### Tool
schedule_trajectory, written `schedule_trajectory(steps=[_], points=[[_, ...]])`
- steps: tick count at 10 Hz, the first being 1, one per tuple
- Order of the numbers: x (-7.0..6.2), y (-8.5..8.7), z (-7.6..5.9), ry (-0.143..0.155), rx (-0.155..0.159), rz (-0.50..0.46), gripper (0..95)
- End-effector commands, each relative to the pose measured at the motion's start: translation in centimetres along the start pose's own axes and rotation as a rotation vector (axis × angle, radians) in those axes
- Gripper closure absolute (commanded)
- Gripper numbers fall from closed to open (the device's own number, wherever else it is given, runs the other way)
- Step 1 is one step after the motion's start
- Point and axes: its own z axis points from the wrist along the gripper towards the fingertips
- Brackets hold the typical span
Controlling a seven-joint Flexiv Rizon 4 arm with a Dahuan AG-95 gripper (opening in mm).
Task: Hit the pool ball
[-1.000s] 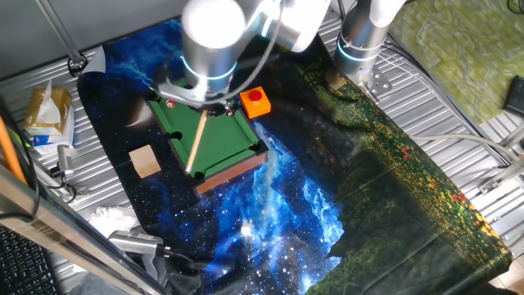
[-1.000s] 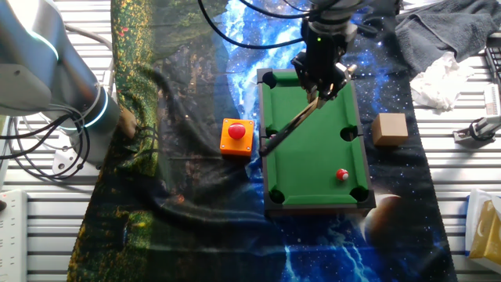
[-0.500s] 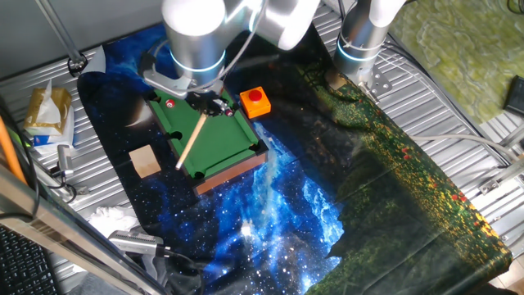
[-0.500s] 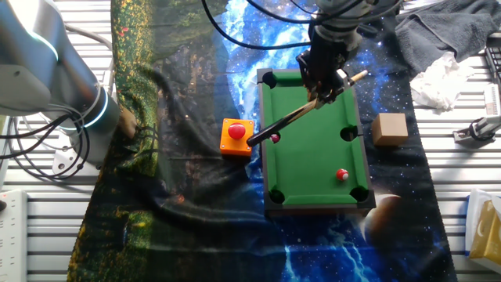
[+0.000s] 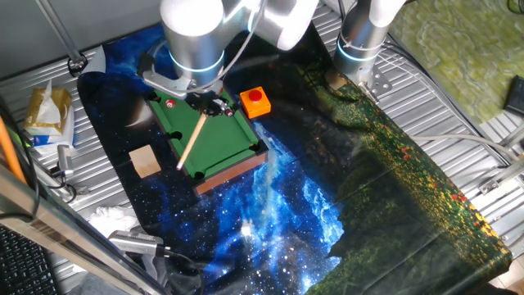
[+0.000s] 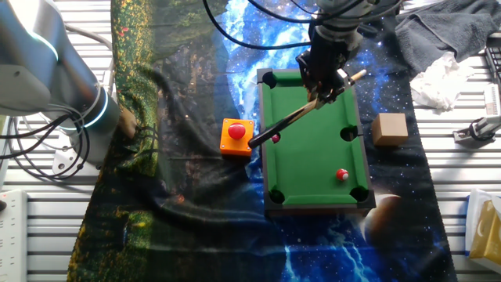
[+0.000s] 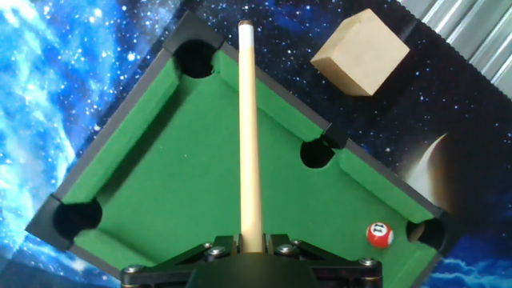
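Note:
The pool ball point(image 7: 379, 234) is a tiny glossy red ball with a white spot. It lies on the green felt beside a corner pocket, low and to the right in the hand view. It also shows as the red ball point(image 6: 342, 175) and the ball point(image 5: 170, 103) in the fixed views. My gripper point(image 7: 251, 242) is shut on a wooden cue stick point(image 7: 249, 128), which runs straight ahead across the miniature pool table point(image 7: 144, 152). The gripper point(image 6: 321, 84) hangs over the middle of the table. The cue point(image 6: 286, 121) does not touch the ball.
A darker maroon ball point(image 6: 275, 138) sits by the long rail. An orange box with a red button point(image 6: 236, 135) stands beside that rail. A wooden block point(image 6: 389, 129) lies on the opposite side. Crumpled white paper point(image 6: 438, 78) lies at the far right, and a second arm's base point(image 6: 63, 86) stands at the left.
A second ago the gripper shifted slightly and the cue swung, so its butt end now reaches past the rail toward the orange box. Nothing has moved over the last half second.

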Motion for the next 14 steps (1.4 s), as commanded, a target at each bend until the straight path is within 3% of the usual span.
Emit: schedule_trajectory(steps=[1, 3, 7, 11, 14], points=[[1.4, -1.3, -0.2, -0.017, -0.020, -0.039, 95.0], [3.9, -3.8, -0.8, -0.021, -0.022, -0.123, 95.0], [8.5, -9.3, -1.3, -0.060, -0.055, -0.252, 95.0], [10.7, -13.3, -1.1, -0.096, -0.077, -0.308, 95.0], [11.4, -16.2, 0.7, -0.139, -0.100, -0.352, 95.0]])
